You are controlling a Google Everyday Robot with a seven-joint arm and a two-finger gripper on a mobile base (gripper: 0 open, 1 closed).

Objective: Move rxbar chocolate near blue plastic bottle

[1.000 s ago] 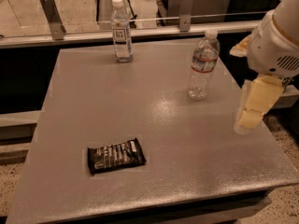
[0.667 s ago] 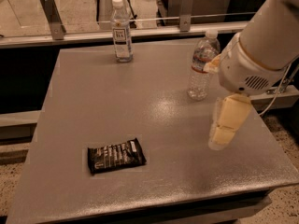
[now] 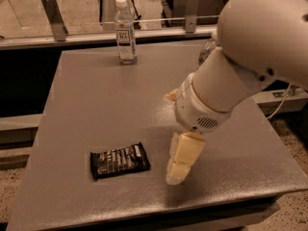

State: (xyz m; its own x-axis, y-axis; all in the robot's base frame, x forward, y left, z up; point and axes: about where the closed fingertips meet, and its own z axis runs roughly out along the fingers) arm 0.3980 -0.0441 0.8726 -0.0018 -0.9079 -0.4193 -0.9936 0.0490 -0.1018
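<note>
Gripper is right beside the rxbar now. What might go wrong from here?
1. The rxbar lies flat on the table, a little aside from the gripper; a grasp may skid it instead of lifting it.
2. It sits near the table's front edge, so a push might send it off.
3. The arm hides most of a second bottle; carrying toward the blue bottle might knock it.

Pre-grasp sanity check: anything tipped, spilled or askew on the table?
Nothing stands out. The rxbar chocolate lies flat near the front edge, the blue plastic bottle stands upright at the back edge, and the gripper hangs just right of the bar.
</note>
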